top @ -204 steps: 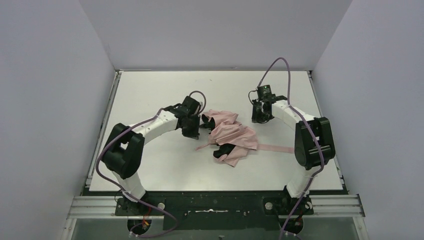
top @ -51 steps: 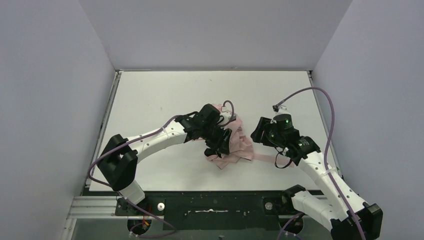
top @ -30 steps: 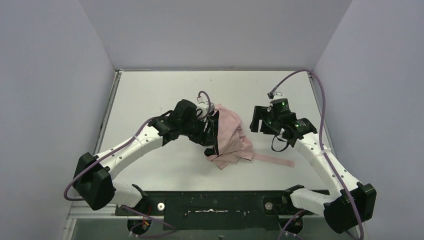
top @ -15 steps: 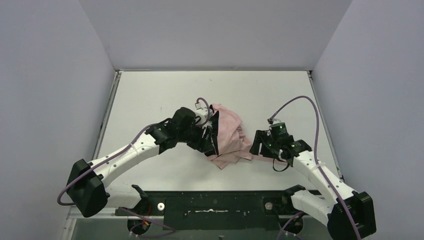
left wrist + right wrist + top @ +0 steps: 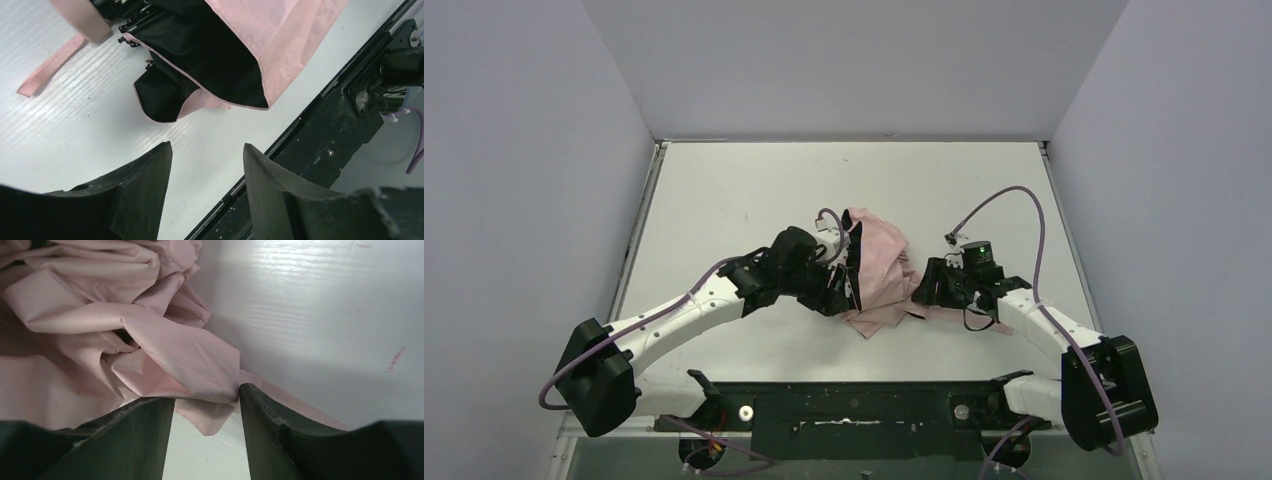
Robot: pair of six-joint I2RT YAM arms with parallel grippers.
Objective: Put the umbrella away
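The umbrella [image 5: 882, 272] lies collapsed in the middle of the white table [image 5: 724, 200], a crumpled heap of pale pink fabric with its black lining [image 5: 200, 60] facing my left arm. My left gripper [image 5: 842, 290] hovers at its left side; in the left wrist view this gripper [image 5: 206, 147] is open, nothing between its fingers, the fabric just beyond them. My right gripper [image 5: 922, 292] is at the heap's right edge. In the right wrist view its jaws [image 5: 206, 395] stand apart around a loose fabric corner [image 5: 210, 417]. The pink strap [image 5: 300, 405] runs under the right finger.
A black frame rail [image 5: 854, 410] runs along the table's near edge, close below my left fingers [image 5: 350, 115]. A loose pink strap end [image 5: 47, 72] lies flat on the table. Grey walls enclose the table on three sides.
My right arm has moved toward the table's near side along the umbrella's right edge, its jaws narrowing around a fabric corner. The left arm has risen and shifted.
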